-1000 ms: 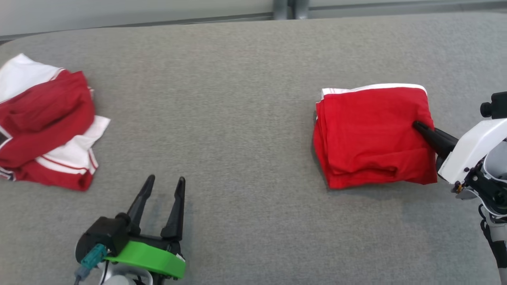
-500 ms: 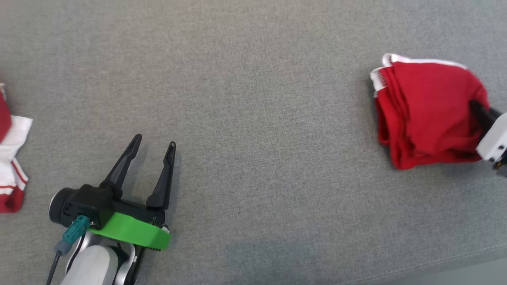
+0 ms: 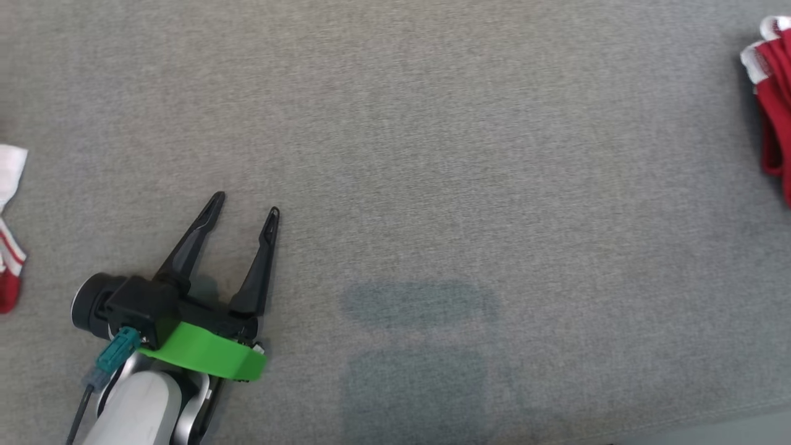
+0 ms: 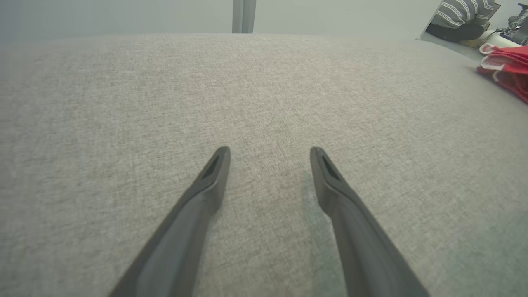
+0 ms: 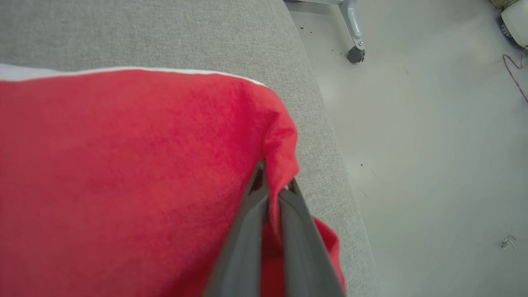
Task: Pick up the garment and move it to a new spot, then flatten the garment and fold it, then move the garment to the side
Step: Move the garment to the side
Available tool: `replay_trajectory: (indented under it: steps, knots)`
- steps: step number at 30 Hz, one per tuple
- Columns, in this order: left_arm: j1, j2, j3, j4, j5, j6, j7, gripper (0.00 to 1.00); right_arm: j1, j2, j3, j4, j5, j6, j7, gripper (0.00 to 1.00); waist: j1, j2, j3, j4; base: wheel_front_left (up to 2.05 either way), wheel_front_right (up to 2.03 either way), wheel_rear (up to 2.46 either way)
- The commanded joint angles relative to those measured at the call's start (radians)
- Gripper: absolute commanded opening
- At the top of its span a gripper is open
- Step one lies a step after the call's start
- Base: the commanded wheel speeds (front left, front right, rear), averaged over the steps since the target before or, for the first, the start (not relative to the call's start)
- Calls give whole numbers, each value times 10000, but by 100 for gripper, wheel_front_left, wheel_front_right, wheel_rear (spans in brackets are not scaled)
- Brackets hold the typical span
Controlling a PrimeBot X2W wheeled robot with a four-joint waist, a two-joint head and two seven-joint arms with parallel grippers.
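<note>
**A:** Which step are we working through?

**B:** We are judging it to be the last one, moving the garment (image 5: 123, 165) to the side. It is already looking folded: a thick red bundle with a white band along its far edge. Our right pincer (image 5: 275, 178) is clamping a pinched ridge of that red cloth between its closed fingers.

**A:** Where is it sitting?

**B:** In the right wrist view it is spreading across the left of the frame, over the table (image 3: 432, 154) and close to its rounded corner. The pale floor (image 5: 412, 144) is showing at the right. In the head view it is peeking in at the upper right edge. We are not able to tell whether it is resting on the table or hanging just clear of it.

**A:** And our other arm?

**B:** Our left pincer (image 3: 245, 206) is standing wide open at the lower left of the head view, holding nothing, with bare grey weave between its fingers.

**A:** What is the next move calling for?

**B:** We are thinking of a gentle set-down short of the table's edge, then a clean release. The knit is looking soft and limp, and we are gripping only one fold, so the stacked layers could slide apart. The table's coarse woven cover is likely to drag on them too.

**A:** Anything nearby?

**B:** A second red and white cloth (image 3: 9, 185) is lying at the left edge of the head view, well apart.
</note>
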Motion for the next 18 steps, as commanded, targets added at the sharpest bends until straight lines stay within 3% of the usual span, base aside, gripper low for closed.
replay_trajectory:
  steps: [1,2,3,4,10,15,18]
  knots:
    - [-70,-34,16,13,6,114,19,100,-158,-111,15,224,-106,0,-171,0,0,73,137,360,0,0,0]
    - [-16,-58,13,18,-31,109,-1,100,-197,-164,30,358,-204,0,-258,17,0,73,118,406,0,0,0]
    - [37,-62,3,23,-43,136,-19,100,-216,-236,60,483,-321,0,-329,44,0,73,100,441,0,0,0]
    - [93,-87,-1,37,-72,167,-39,100,-234,-289,103,610,-441,0,-381,100,0,73,75,464,0,0,0]
    - [298,-229,-41,181,-171,241,-157,100,-23,-473,322,1253,-1054,-1,-596,100,0,73,-410,457,0,0,0]
    - [472,-386,-81,350,-257,279,-245,100,387,-822,294,1293,-926,-1,-609,100,0,73,-1183,433,0,0,0]
    - [738,-496,-103,594,-359,286,-323,100,861,-894,-21,767,-774,-1,-1509,100,0,73,-1963,535,0,0,0]
